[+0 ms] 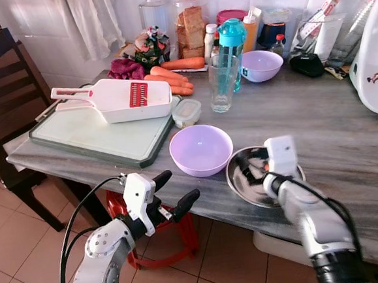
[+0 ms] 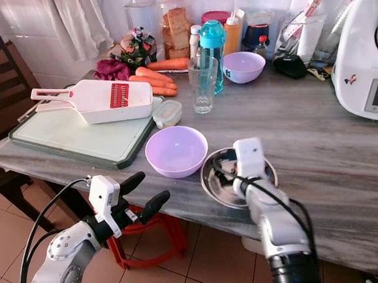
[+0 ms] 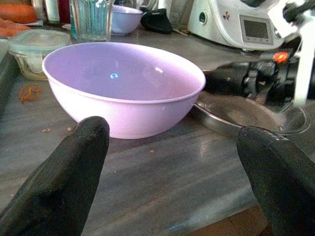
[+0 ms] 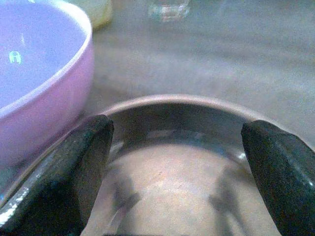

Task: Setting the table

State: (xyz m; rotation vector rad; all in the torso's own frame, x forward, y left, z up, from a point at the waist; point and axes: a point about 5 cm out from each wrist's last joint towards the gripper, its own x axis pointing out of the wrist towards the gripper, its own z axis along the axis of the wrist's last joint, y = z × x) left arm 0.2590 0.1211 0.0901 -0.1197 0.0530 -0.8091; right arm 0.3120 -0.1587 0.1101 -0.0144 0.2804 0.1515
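Two grippers hang spread wide: left gripper [image 1: 174, 190] before the purple bowl [image 1: 201, 149], right gripper [image 1: 253, 167] over the steel bowl [image 1: 245, 183]. No writing is legible.

Plastic bowl [image 1: 201, 149] left of metal bowl [image 1: 244, 180]

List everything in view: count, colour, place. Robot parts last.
Bowls: two, lilac; one at the counter's front edge, one at the back.
Metal bowl: one, silver; right of the front lilac bowl.
Cutting board: one, pale green; counter's left.
Slicer: one, white and red; on the board.
Glass: one, clear; mid-counter.
Carrots: several, orange; behind the slicer.
Left gripper: open, before the counter edge.
Right gripper: open, over the metal bowl.
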